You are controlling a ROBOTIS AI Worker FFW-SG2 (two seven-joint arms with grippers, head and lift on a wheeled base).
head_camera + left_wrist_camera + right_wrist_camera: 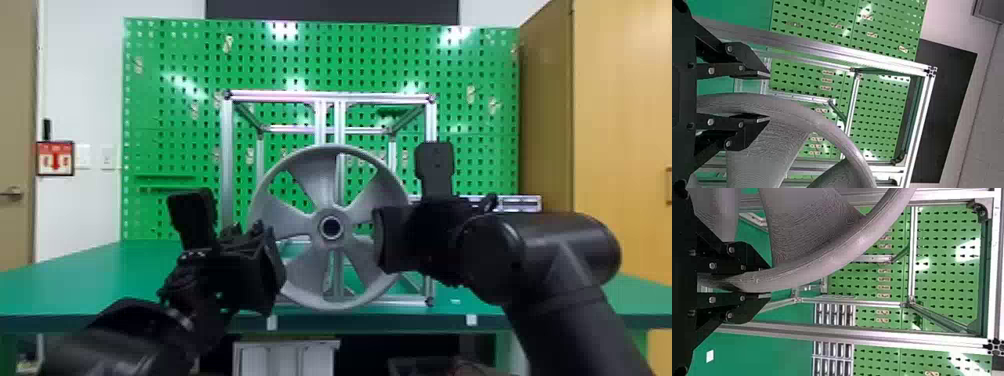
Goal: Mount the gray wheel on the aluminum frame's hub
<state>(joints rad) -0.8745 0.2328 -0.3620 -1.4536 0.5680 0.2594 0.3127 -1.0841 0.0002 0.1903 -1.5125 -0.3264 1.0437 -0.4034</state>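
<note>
Nearest: right arm (pixel 560 280). Right end effector (pixel 395 240) pinching gray wheel (pixel 317 182) by rim. Left end effector (pixel 272 270) spread around rim, contact unclear. Wheel upright, centered before aluminum frame (pixel 227 150).

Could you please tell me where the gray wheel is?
In the head view, the gray wheel is upright near the center, in front of the aluminum frame, between the left gripper and right gripper.

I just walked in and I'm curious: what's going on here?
The robot's right gripper holds the wheel by its rim, upright in front of the frame. The left gripper is open around the rim's other side. Whether the wheel sits on the hub can't be told.
</note>
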